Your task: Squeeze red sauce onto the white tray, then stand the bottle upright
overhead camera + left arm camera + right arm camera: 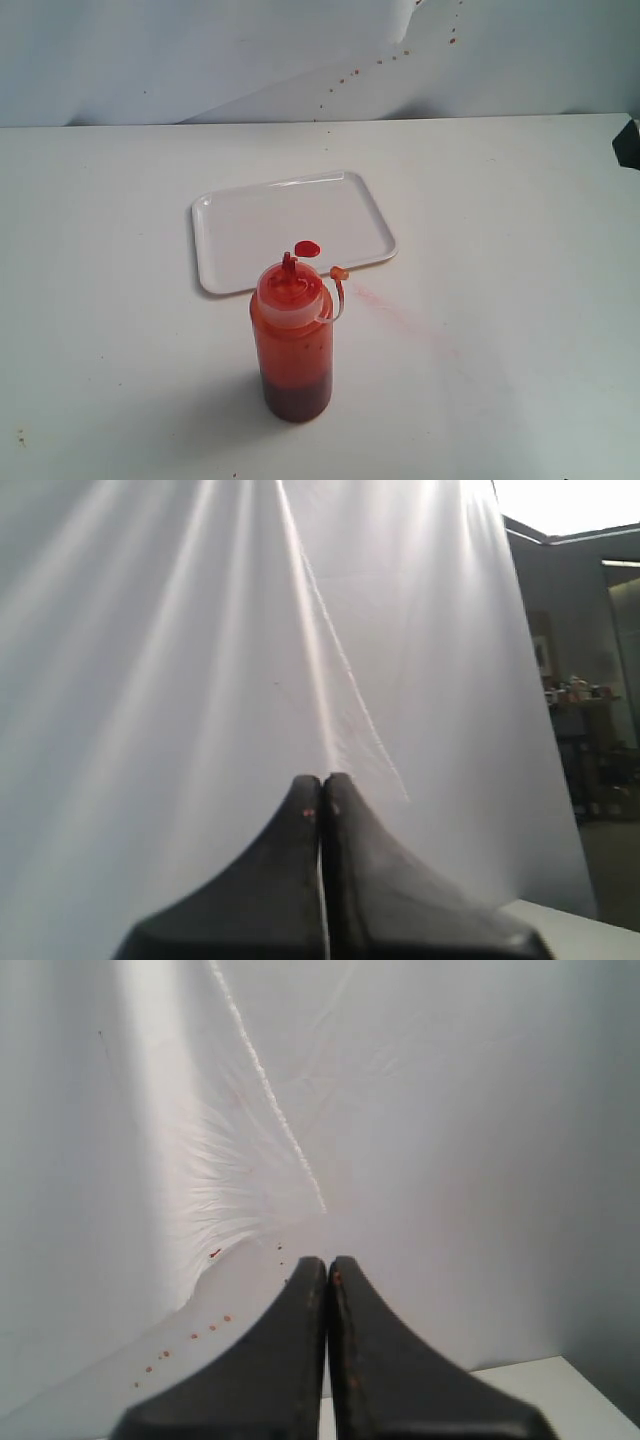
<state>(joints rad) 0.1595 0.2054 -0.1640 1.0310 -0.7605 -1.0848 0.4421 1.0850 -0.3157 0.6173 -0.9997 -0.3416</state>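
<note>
The bottle (292, 340) stands upright on the white table, just in front of the white tray (260, 225). Its red nozzle points up and its small tethered cap (339, 272) hangs open to the right. One glossy blob of red sauce (307, 248) lies on the tray near its front rim, behind the nozzle. Neither gripper shows in the exterior view. In the wrist views the left gripper (322, 780) and the right gripper (327, 1262) are shut with nothing between their jaws. Both face a white cloth backdrop, away from the bottle and tray.
A faint pink smear (400, 310) runs across the table to the right of the bottle. Small red spots (380, 62) dot the white backdrop cloth behind the table. A dark object (627, 143) sits at the table's far right edge.
</note>
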